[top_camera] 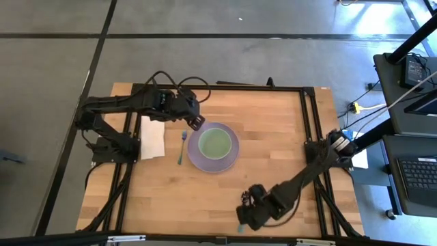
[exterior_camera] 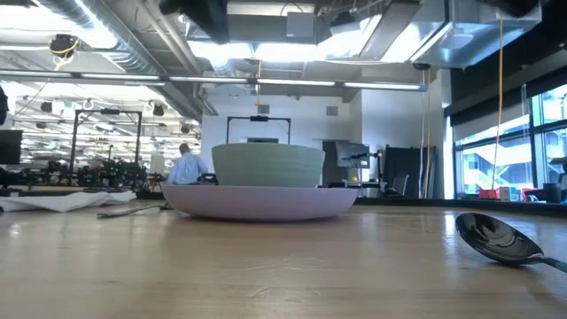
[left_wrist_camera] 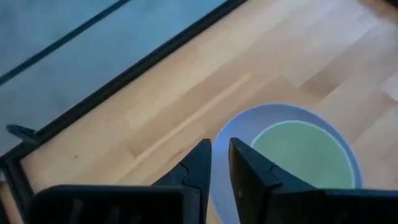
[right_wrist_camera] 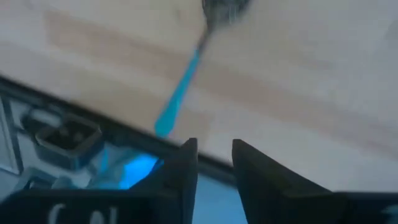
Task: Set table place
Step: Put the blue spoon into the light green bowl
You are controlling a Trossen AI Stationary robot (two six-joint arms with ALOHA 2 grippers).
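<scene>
A green bowl (top_camera: 214, 143) stands in a lavender plate (top_camera: 232, 158) at mid-table. A blue-handled fork (top_camera: 181, 146) lies left of the plate, and a white napkin (top_camera: 152, 139) lies left of the fork. My left gripper (top_camera: 196, 123) hovers over the plate's far-left rim (left_wrist_camera: 231, 127), its fingers a narrow gap apart and empty. My right gripper (top_camera: 242, 217) is at the table's near edge, narrowly open and empty. A blue-handled spoon (right_wrist_camera: 186, 74) lies flat on the wood just ahead of it, also showing in the low view (exterior_camera: 494, 237).
The table's black rails (top_camera: 308, 123) run along its edges, and one (right_wrist_camera: 74, 106) lies right by the spoon's handle end. Bare wood (top_camera: 273, 123) lies right of the plate. The low view shows a workshop with a person (exterior_camera: 186, 165) far behind.
</scene>
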